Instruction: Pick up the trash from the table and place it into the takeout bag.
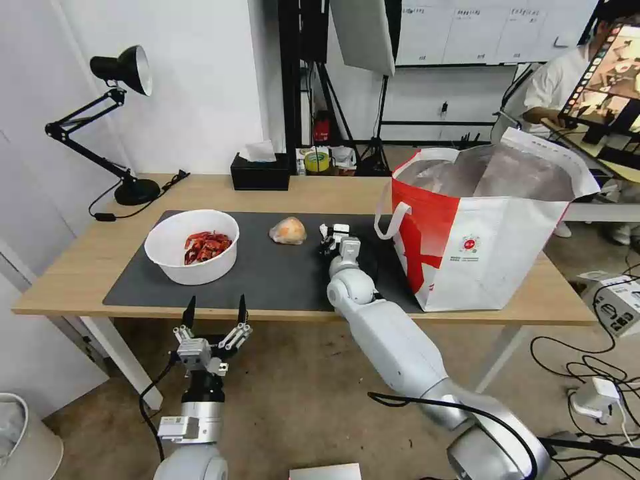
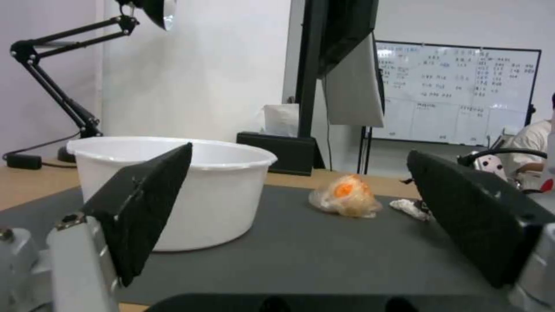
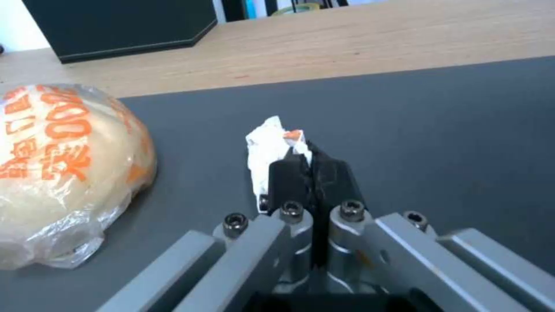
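- Right gripper [image 3: 310, 162] low over the dark grey mat [image 1: 267, 273], fingers pressed together, pinching the small white tissue wad [image 3: 267, 145]; wad sticks out past the fingertips, right at mat level.
- In the head view the right gripper [image 1: 328, 240] sits mid-mat, between the plastic-wrapped orange lump [image 1: 288, 231] and the takeout bag [image 1: 487, 233].
- Lump lies on the mat just beside the wad, not touching the gripper.
- Left gripper [image 1: 216, 312] off the near edge of the table [image 1: 320, 190], below the bowl, fingers spread wide, holding nothing.
- White bowl [image 1: 192, 245] with red crayfish shells [image 1: 207, 246] stands on the mat's left part.
- Takeout bag stands upright and open on the table's right end, foil lining showing.
- Black tissue box [image 1: 261, 175] at the table's far edge; black desk lamp [image 1: 120, 127] far left.
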